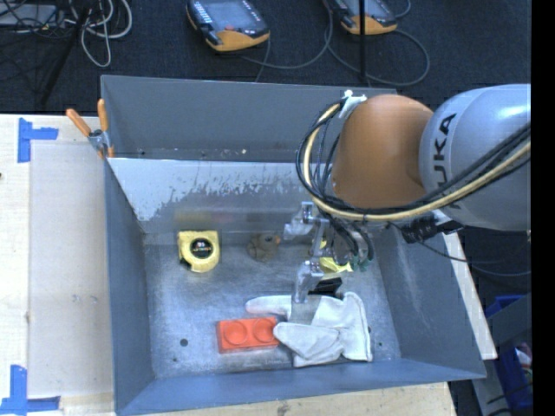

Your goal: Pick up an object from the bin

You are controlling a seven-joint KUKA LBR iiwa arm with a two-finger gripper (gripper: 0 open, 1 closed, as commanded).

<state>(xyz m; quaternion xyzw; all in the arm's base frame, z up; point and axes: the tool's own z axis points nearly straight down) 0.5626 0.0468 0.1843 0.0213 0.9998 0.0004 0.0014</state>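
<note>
One white glove (336,332) under gripper (301,298)

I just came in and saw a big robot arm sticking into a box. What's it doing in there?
The robot arm is reaching down into a grey metal bin to pick something up. Its gripper hangs low at the near right, right by a crumpled white glove. A flat red toy brick lies next to the glove. A yellow tape measure and a small brown thing sit farther back. Nothing has been lifted yet.
</note>
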